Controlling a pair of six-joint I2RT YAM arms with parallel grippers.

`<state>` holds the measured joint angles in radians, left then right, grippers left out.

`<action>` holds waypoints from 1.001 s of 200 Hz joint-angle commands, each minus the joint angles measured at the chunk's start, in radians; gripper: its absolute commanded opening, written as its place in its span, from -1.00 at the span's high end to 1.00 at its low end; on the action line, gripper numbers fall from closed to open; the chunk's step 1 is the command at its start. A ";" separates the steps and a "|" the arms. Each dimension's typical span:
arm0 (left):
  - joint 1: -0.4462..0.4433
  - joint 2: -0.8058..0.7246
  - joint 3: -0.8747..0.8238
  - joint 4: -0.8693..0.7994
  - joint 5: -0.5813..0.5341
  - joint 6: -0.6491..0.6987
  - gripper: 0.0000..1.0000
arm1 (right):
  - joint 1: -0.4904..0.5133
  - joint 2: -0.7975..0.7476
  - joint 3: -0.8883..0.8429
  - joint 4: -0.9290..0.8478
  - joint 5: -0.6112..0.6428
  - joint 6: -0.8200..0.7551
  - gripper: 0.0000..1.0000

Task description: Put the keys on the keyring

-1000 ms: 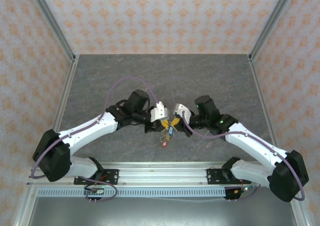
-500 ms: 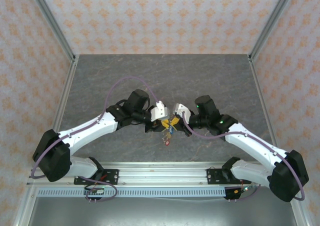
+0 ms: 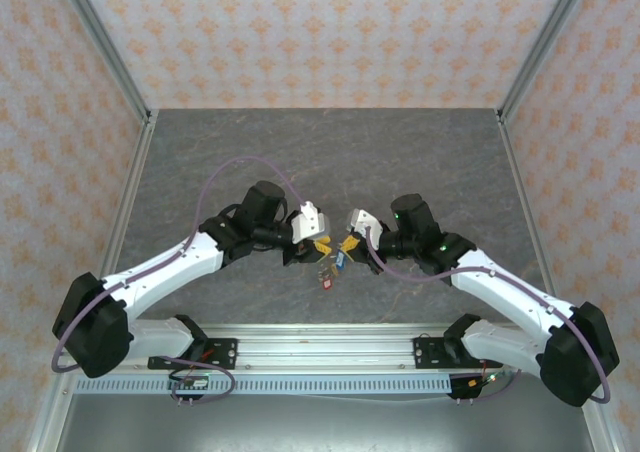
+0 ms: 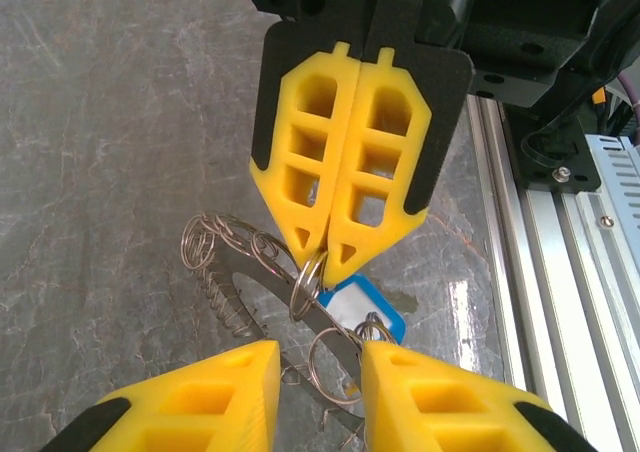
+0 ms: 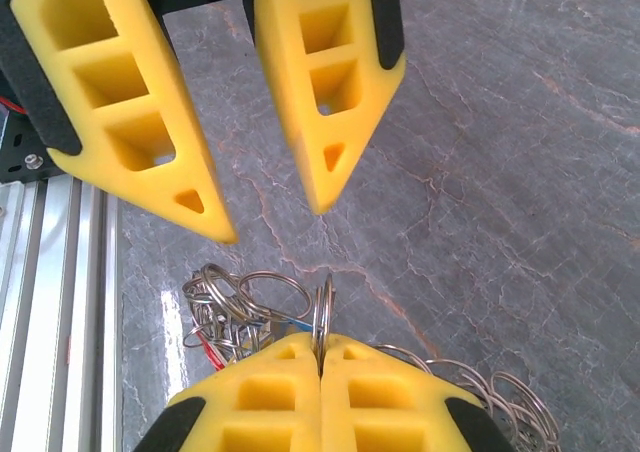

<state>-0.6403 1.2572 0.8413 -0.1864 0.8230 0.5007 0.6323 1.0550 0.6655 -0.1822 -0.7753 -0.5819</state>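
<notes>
1. Leftward and back: that is how the left arm [image 3: 170, 262] has moved over the last second. Its black shoulder housing now sits lower and closer to the left edge in the top view, and its wrist has drawn slightly away from the other wrist. The right arm has barely shifted.
2. The left arm has white shells and black joints, with a purple cable [image 3: 245, 162] looping over it. It reaches in from the lower left, elbow bent, wrist pointing toward the centre.
3. The left gripper [image 3: 322, 245] has 2 yellow wedge-shaped fingers [image 5: 330, 92] with cut-out windows and black backs. They stand narrowly apart with nothing between them.
4. The keyring [image 4: 245, 297] sits under the meeting point of the 2 grippers. It is a dark curved band rimmed with coiled wire loops. It hangs from the right gripper.
5. The blue key [image 4: 365, 307] has a glossy, rounded plastic head and lies just beside that band. The red key [image 3: 327, 281] is the lowest of the cluster in the top view.
6. The right gripper [image 5: 320, 352] has its 2 fingers pressed flat together, pinching a thin wire ring [image 5: 323, 307] edge-on.
7. The right arm [image 3: 500, 287] mirrors the left, coming in from the lower right.
8. The counter [image 3: 330, 152] is grey and veined like stone. A ribbed aluminium rail [image 4: 530, 272] runs along its near edge.
</notes>
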 commanded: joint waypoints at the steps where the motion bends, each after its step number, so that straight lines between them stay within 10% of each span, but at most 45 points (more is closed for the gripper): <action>1: 0.003 0.014 0.004 0.051 0.017 -0.020 0.44 | 0.006 -0.028 -0.015 0.080 -0.035 -0.019 1.00; 133: 0.004 0.153 0.145 -0.147 0.119 0.099 0.53 | 0.006 -0.031 -0.037 0.140 -0.068 -0.053 1.00; 200: 0.003 0.132 0.133 -0.094 0.127 0.059 1.00 | 0.006 -0.034 -0.054 0.145 -0.041 -0.024 0.89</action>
<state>-0.6395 1.4075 0.9569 -0.3004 0.9176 0.5777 0.6342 1.0496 0.6250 -0.1104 -0.8150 -0.6220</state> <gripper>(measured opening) 0.040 0.047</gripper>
